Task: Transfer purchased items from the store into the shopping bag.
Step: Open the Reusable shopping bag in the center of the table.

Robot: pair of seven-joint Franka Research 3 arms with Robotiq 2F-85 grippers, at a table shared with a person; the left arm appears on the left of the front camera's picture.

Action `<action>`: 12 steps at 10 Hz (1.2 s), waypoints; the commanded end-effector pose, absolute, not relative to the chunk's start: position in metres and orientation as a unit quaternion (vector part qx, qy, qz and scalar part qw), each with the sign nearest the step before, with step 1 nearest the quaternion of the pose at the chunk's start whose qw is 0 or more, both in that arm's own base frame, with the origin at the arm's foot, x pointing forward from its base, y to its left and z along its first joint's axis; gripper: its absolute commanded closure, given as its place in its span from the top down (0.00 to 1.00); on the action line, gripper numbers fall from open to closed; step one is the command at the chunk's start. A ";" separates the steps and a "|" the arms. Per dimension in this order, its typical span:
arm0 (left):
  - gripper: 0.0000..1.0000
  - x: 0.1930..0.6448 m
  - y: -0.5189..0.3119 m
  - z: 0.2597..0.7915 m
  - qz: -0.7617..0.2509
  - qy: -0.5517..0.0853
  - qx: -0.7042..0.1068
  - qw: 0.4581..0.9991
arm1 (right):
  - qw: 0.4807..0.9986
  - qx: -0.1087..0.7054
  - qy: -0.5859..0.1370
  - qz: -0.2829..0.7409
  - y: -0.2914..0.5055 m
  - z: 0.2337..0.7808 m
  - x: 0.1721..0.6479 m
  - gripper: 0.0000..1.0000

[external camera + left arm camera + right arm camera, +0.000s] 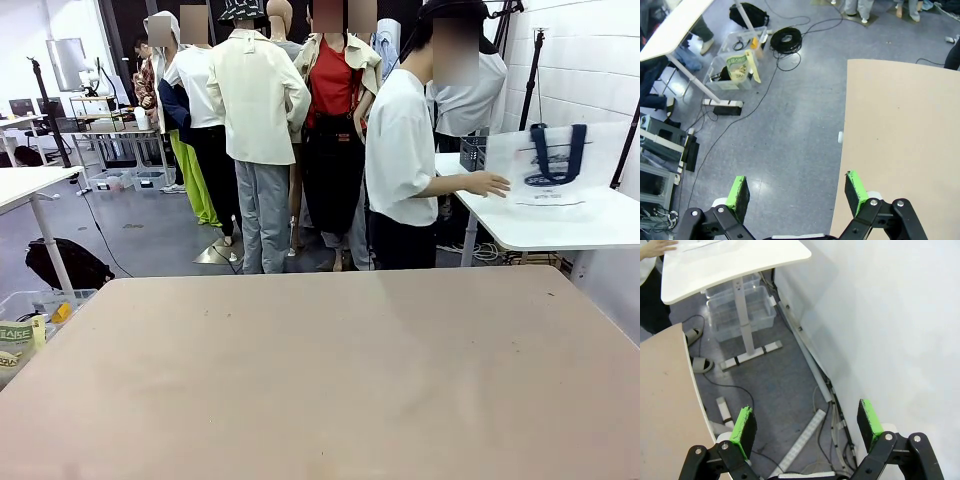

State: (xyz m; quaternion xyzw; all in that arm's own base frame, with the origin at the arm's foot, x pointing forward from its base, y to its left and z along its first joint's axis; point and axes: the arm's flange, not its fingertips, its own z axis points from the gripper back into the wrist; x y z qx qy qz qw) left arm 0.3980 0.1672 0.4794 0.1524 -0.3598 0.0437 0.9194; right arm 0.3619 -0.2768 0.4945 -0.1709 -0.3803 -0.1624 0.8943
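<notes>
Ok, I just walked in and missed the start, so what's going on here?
A person stands at the white side table with one hand at the edge of the shopping bag, which sits on that table. Both robot grippers are open and hold nothing. The left gripper hangs over the floor beside the beige table, and the right gripper hangs over the floor near the wall.

We read the letters "AKE" on a green-and-white package standing in the clear bin at 8 o'clock in the front view. The dark print on the shopping bag at 2 o'clock is too small for us to read.
</notes>
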 end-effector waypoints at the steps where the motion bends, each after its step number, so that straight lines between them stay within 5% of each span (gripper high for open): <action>1: 1.00 0.396 0.168 0.481 0.036 -0.359 0.158 0.919 | 0.897 -0.172 -0.374 -0.159 -0.277 0.495 0.361 1.00; 12: 1.00 0.396 0.168 0.481 0.036 -0.359 0.158 0.919 | 0.897 -0.172 -0.374 -0.159 -0.277 0.495 0.361 1.00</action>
